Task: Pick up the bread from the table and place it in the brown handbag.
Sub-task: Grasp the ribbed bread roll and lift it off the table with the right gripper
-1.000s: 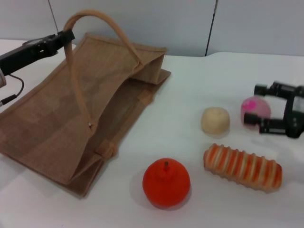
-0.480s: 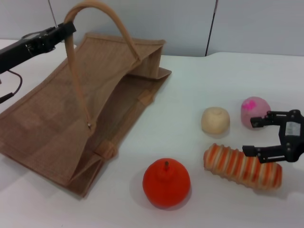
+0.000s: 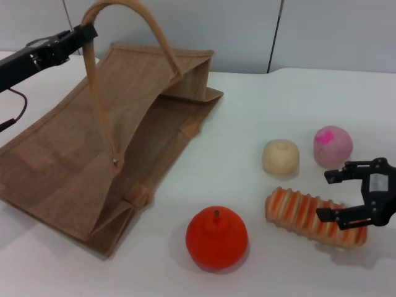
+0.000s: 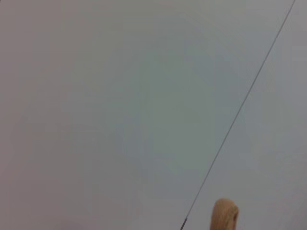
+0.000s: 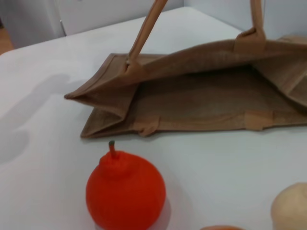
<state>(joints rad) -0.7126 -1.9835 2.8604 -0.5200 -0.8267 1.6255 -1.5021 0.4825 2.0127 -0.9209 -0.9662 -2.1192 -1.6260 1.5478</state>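
A ribbed orange-and-cream bread (image 3: 312, 217) lies on the white tabletop (image 3: 260, 99), to the right of an orange fruit (image 3: 216, 238). The right pincer (image 3: 334, 195) sits over the loaf's right end, fingers spread wide, not gripping it. Just behind the bread are a beige bun (image 3: 281, 156) and a pink bun (image 3: 332, 146). Well to the left lies the brown handbag (image 3: 99, 148), mouth gaping, one handle (image 3: 117, 12) held up by the left pincer (image 3: 86, 32), which is clamped on it.
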